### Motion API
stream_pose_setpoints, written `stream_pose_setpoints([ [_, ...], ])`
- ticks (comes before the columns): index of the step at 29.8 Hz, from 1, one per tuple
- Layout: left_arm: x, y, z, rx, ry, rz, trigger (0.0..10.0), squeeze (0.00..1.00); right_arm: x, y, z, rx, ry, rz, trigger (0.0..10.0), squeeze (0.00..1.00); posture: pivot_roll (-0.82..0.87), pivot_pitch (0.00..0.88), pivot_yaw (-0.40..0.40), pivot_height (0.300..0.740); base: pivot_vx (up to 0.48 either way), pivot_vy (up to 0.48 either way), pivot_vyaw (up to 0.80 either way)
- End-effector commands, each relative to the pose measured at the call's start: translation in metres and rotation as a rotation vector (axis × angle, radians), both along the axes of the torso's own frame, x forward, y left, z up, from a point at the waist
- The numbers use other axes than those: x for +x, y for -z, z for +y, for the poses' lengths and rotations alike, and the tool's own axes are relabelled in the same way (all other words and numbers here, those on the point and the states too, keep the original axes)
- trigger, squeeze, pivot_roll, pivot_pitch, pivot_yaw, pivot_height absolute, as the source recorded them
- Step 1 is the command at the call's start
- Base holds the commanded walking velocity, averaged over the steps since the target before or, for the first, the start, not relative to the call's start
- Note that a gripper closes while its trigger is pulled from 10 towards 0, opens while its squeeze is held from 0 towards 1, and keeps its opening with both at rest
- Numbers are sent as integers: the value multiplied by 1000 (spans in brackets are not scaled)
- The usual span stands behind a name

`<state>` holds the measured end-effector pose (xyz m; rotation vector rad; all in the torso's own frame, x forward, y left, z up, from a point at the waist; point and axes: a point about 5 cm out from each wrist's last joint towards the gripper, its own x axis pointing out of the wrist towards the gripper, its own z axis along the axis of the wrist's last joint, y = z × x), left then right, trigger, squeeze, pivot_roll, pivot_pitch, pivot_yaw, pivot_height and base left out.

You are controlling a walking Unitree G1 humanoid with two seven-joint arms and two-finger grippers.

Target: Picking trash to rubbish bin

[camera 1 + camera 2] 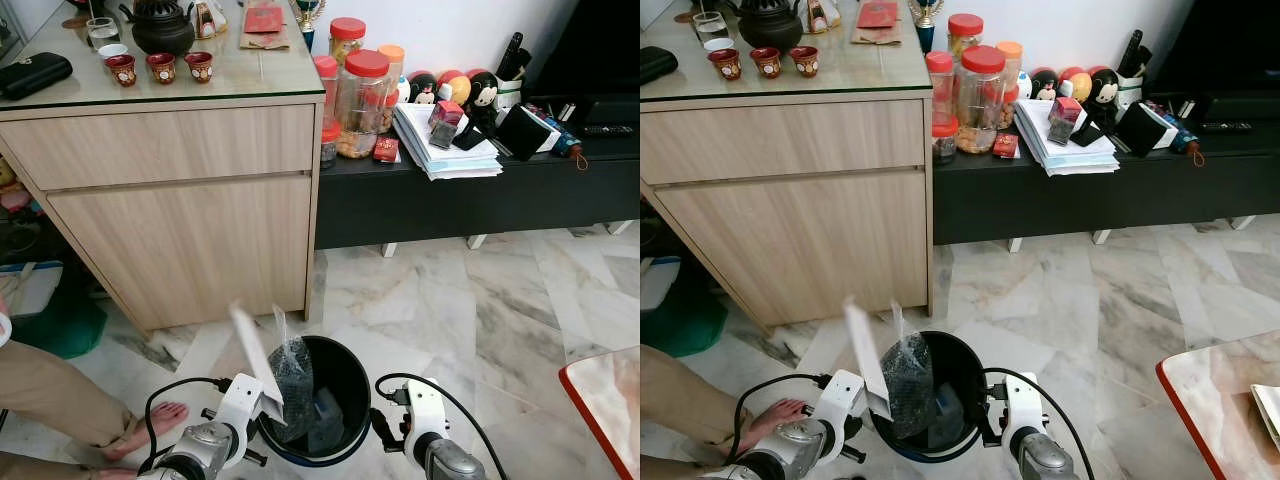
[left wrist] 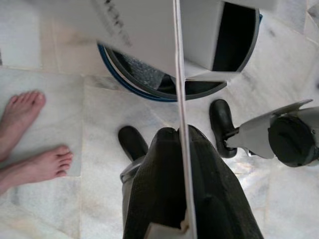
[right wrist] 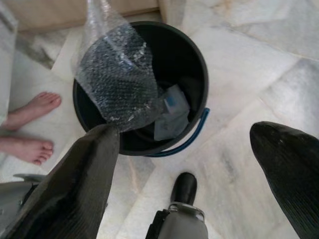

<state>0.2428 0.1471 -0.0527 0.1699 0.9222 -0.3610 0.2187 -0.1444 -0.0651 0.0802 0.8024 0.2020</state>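
A black rubbish bin [image 1: 345, 385] with a blue handle stands on the marble floor just in front of me. Crumpled bubble wrap [image 3: 117, 84] leans out over its left rim, and a pale packet [image 3: 169, 114] lies inside. My left gripper [image 2: 182, 149] is shut on a thin white card [image 1: 252, 352], held upright at the bin's left rim. My right gripper [image 3: 184, 164] stands open at the bin's right side, above the floor, with nothing between its fingers.
A person's bare feet [image 2: 30, 139] and leg [image 1: 40, 390] are close on the left of the bin. A wooden cabinet [image 1: 180, 220] and a black low console [image 1: 450, 195] with jars stand behind. A red-edged table corner [image 1: 610, 400] juts in at right.
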Motion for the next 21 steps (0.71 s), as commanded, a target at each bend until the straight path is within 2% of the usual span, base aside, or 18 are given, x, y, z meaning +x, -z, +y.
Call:
stream_pose_setpoints([
  [1, -5, 3, -5, -4, 34, 35, 10000, 0, -1, 0, -1, -20, -41, -4, 10000, 0, 67, 130, -86, 740, 0, 0, 0],
  [5, -3, 2, -13, -15, 109, 31, 10000, 0, -1, 0, -1, -15, -45, -3, 10000, 0, 69, 133, -87, 740, 0, 0, 0],
  [11, -3, 1, -18, -24, 138, 29, 10000, 0, -1, 0, 0, -12, -44, -6, 10000, 0, 66, 135, -85, 740, 0, 0, 0],
  [18, 4, -6, -27, -143, 90, 16, 10000, 0, -2, 0, 0, -14, -46, -7, 10000, 0, 59, 142, -86, 740, 0, 0, 0],
  [21, 5, -7, -31, -168, 107, 22, 10000, 0, -1, 0, -1, -15, -47, -10, 10000, 0, 58, 144, -87, 740, 0, 0, 0],
])
